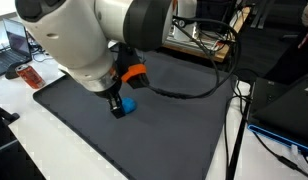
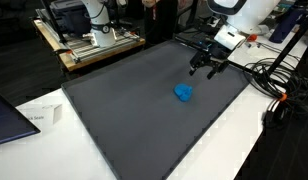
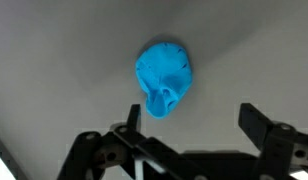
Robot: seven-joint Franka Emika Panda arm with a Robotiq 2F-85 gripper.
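A small bright blue crumpled object (image 2: 183, 93) lies on the dark grey mat (image 2: 124, 110). It also shows in an exterior view (image 1: 128, 105) and in the wrist view (image 3: 163, 77). My gripper (image 2: 208, 68) hangs above the mat, a little beyond the blue object, with its black fingers spread apart and nothing between them. In the wrist view the open gripper (image 3: 191, 118) sits just below the blue object, not touching it. In an exterior view the gripper (image 1: 117, 106) shows side-on below the end of the white arm.
The mat (image 1: 144, 125) lies on a white table. A red item (image 1: 30, 76) and laptop (image 1: 14, 45) sit at one side. Black cables (image 1: 194, 85) cross the mat edge. A paper (image 2: 39, 117) and a shelf with equipment (image 2: 89, 35) stand around.
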